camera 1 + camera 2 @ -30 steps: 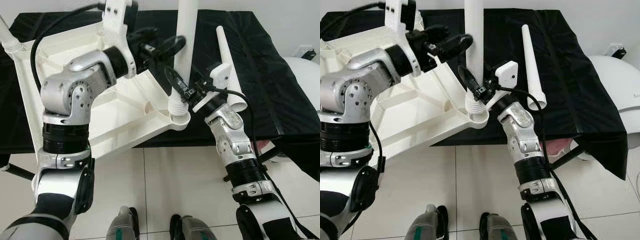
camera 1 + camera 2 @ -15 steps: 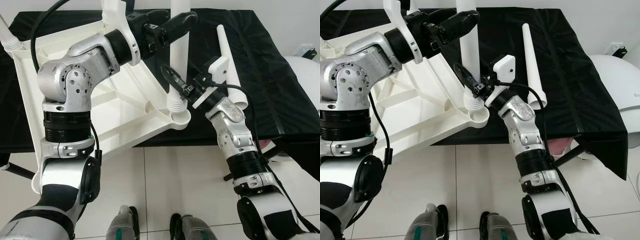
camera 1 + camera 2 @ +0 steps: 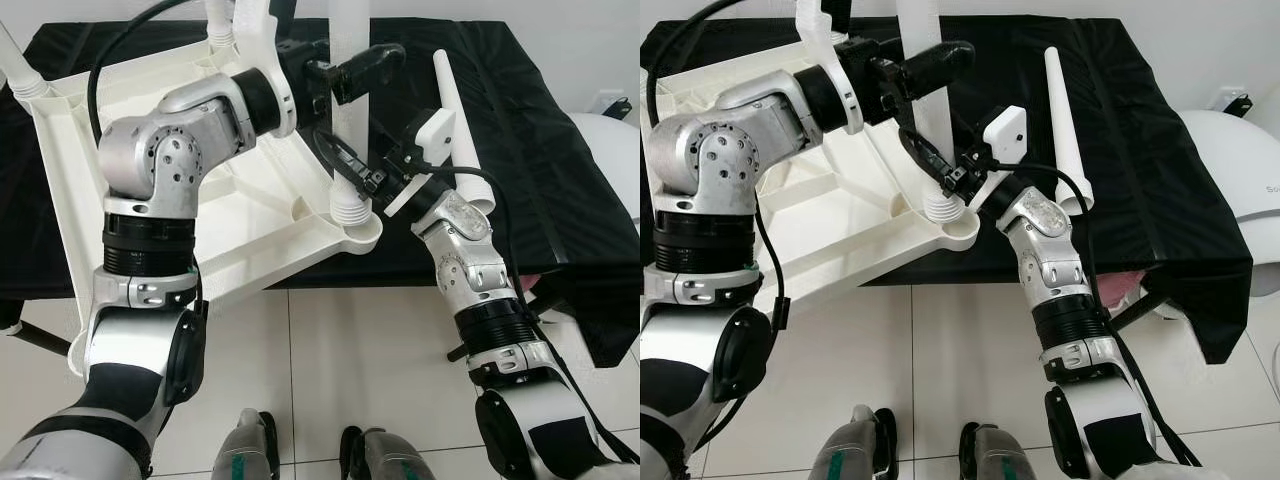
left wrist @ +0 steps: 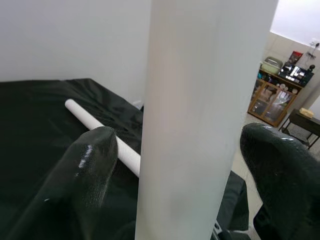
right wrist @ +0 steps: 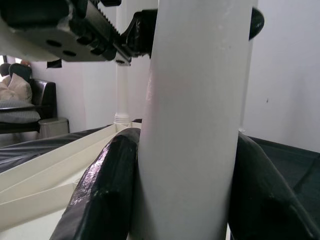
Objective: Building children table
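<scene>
**Table leg at corner socket: upper jaws open, lower grip kept**

- Table top (image 3: 120,150): laid upside down on the black-covered worktop (image 3: 540,130), one corner overhanging the near edge.
- Leg (image 3: 352,120): stood upright, its ribbed foot at the near corner socket (image 3: 352,228) of the table top.
- Left gripper (image 3: 365,68): still high on the shaft of the leg. In the left wrist view the jaws are seen apart, one finger (image 4: 85,175) on each side of the leg, not pressed against it.
- Right gripper (image 3: 940,165): kept low on the leg just above the ribbed foot, jaws clamped on it.
- Spare leg (image 3: 1064,130): lying loose on the worktop beside the right arm.
- Judgement: the leg is being steadied from low down for seating or turning in the socket; whether it is fully seated cannot be told.
</scene>
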You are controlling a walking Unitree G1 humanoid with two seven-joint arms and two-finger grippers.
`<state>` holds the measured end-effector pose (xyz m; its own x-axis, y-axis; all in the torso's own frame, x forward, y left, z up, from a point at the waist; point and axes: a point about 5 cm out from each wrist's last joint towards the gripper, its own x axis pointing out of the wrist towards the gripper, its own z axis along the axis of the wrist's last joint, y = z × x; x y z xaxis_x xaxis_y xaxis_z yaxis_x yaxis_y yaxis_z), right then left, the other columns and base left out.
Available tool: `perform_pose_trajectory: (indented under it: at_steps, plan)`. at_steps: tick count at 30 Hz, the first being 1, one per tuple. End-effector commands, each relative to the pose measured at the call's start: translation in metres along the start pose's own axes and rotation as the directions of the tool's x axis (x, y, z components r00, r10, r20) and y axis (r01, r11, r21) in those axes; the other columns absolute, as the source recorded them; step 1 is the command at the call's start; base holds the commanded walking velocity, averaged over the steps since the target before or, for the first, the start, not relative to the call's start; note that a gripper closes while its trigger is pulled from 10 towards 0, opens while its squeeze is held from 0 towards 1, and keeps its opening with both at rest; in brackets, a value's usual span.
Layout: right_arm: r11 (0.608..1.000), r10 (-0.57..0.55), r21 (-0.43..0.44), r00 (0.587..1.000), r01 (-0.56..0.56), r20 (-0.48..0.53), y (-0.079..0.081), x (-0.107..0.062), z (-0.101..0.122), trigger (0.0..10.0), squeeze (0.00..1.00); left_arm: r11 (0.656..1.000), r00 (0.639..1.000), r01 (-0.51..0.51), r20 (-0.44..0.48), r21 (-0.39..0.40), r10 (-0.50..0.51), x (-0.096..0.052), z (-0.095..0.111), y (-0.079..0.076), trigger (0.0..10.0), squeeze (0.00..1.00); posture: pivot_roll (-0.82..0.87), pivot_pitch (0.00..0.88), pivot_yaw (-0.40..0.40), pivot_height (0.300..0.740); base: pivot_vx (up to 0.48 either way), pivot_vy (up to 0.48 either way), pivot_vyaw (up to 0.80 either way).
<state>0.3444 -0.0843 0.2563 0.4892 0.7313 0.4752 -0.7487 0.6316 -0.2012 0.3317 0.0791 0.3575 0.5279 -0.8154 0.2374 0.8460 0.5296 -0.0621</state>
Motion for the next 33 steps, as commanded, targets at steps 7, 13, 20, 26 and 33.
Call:
perform_pose_trajectory:
  at_steps: [7, 13, 20, 26, 33]
  plan:
    - [1.0, 0.023, -0.007, 1.0, -0.023, 0.01, 0.002, 0.0, 0.004, 10.0, 0.0, 0.999, 1.0, -0.005, -0.02, 0.038, 0.005, 0.002, 0.002, 0.0, 5.1, 0.0, 0.0, 0.172, -0.021, 0.74, 0.0, 0.0, 0.0]
    - [1.0, 0.021, -0.007, 1.0, -0.021, 0.008, 0.003, -0.001, 0.003, 10.0, 0.0, 0.999, 1.0, -0.012, -0.018, 0.033, 0.012, 0.003, 0.002, 0.001, 2.6, 0.0, 0.0, 0.172, -0.02, 0.74, 0.0, 0.0, 0.0]
    - [1.0, 0.021, -0.007, 1.0, -0.021, 0.004, 0.003, -0.002, 0.002, 10.0, 0.0, 0.999, 1.0, 0.008, -0.015, 0.048, -0.008, 0.001, 0.003, -0.003, 3.0, 0.0, 0.0, 0.156, -0.028, 0.74, 0.0, 0.0, 0.0]
    - [0.999, 0.03, -0.012, 1.0, -0.03, -0.009, 0.003, -0.001, 0.001, 10.0, 0.0, 0.996, 0.999, 0.034, -0.024, 0.077, -0.033, 0.0, 0.005, -0.01, 1.3, 0.0, 0.0, 0.15, -0.033, 0.74, 0.0, 0.0, 0.0]
    - [0.999, 0.038, -0.014, 0.999, -0.038, -0.025, 0.002, -0.001, 0.0, 10.0, 0.0, 0.993, 0.998, 0.064, -0.024, 0.096, -0.062, 0.001, 0.006, -0.016, 10.0, 0.0, 0.0, 0.139, -0.039, 0.74, 0.0, 0.0, 0.0]
